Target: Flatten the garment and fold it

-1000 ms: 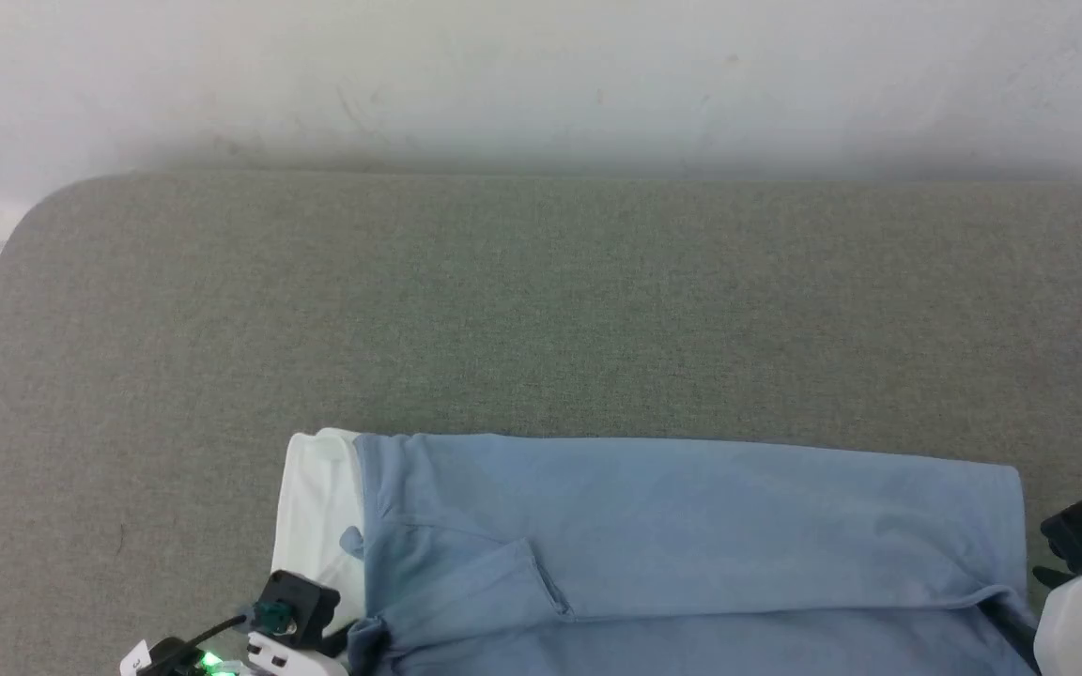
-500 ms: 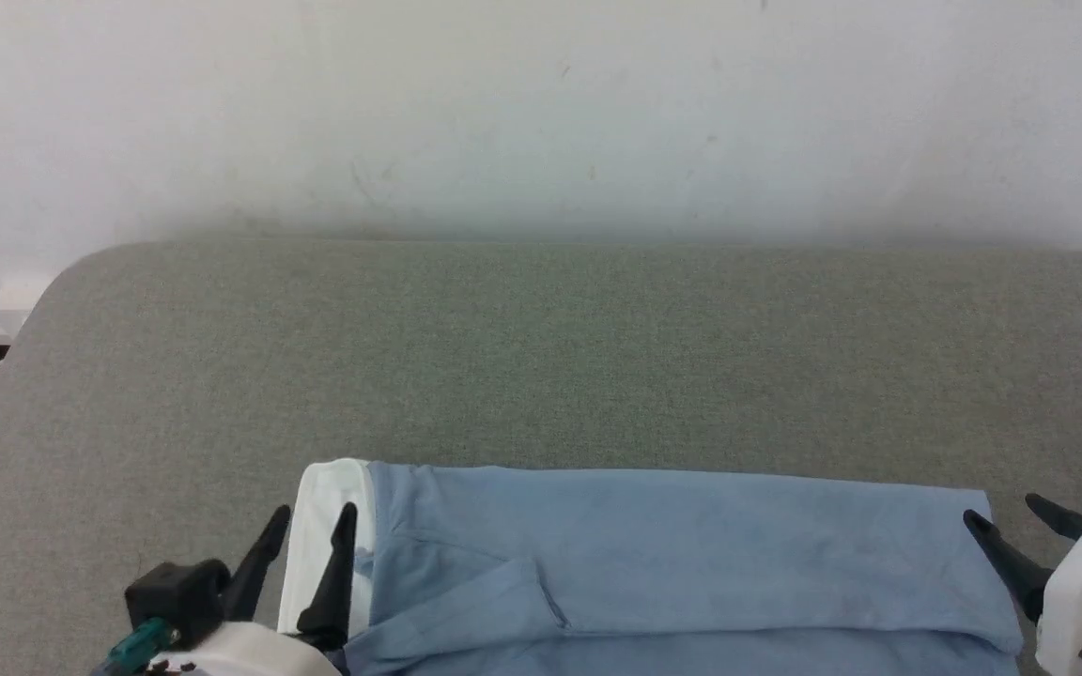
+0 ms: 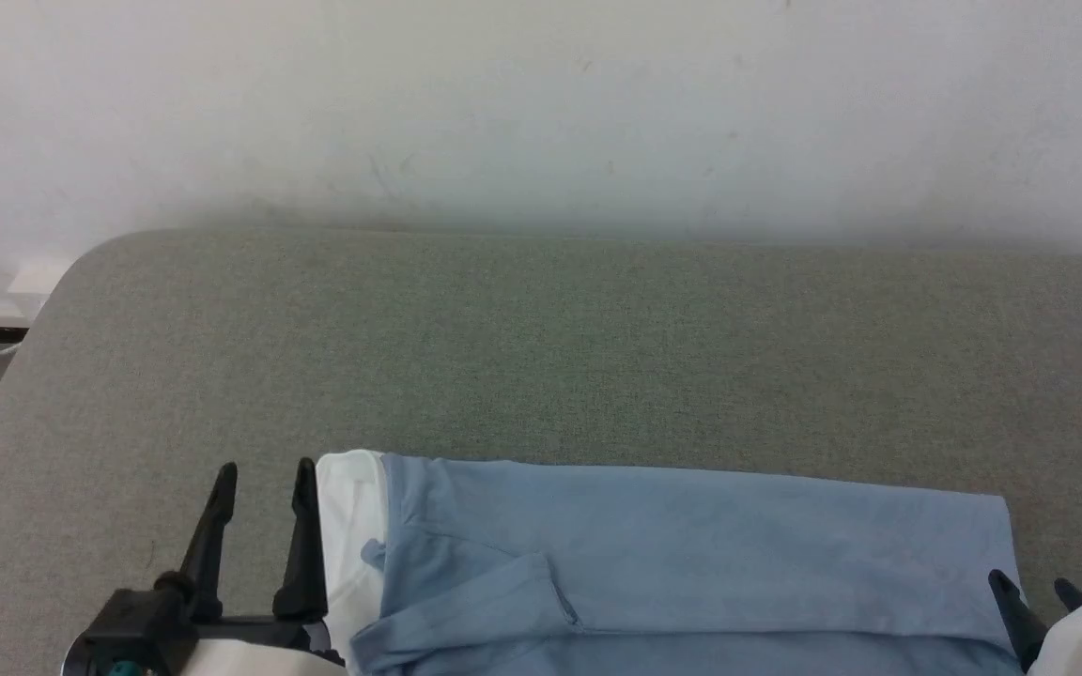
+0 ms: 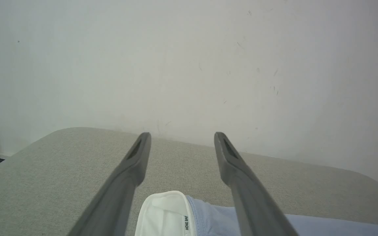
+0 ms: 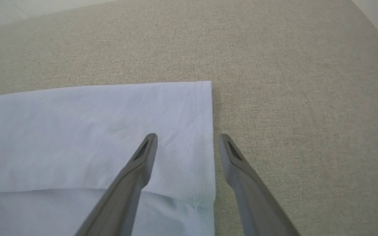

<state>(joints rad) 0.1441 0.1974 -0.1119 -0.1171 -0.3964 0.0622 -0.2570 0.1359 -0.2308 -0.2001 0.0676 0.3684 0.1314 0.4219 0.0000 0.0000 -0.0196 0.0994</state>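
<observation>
While both pairs of long dark fingers stand spread wide with nothing between them, the left gripper (image 3: 265, 468) sits just beside the collar end of the light blue short-sleeved polo shirt (image 3: 691, 545). In the left wrist view the gripper (image 4: 183, 135) frames the shirt's white folded collar (image 4: 162, 213), which carries a small printed label (the lettering is too small to read with certainty). The right gripper (image 3: 1029, 582) is at the shirt's opposite end. In its own wrist view the gripper (image 5: 188, 136) straddles the stitched hem (image 5: 203, 131), with one finger over the blue cloth (image 5: 94, 131) and the other over bare surface beside it. Whether any finger touches the fabric cannot be told. The shirt lies flat as a long band folded lengthwise, with a sleeve (image 3: 503, 591) doubled over near the collar. Beyond the shirt spreads the grey woven-fabric tabletop (image 3: 541, 347), and past that rises a scuffed white wall (image 3: 541, 113).
</observation>
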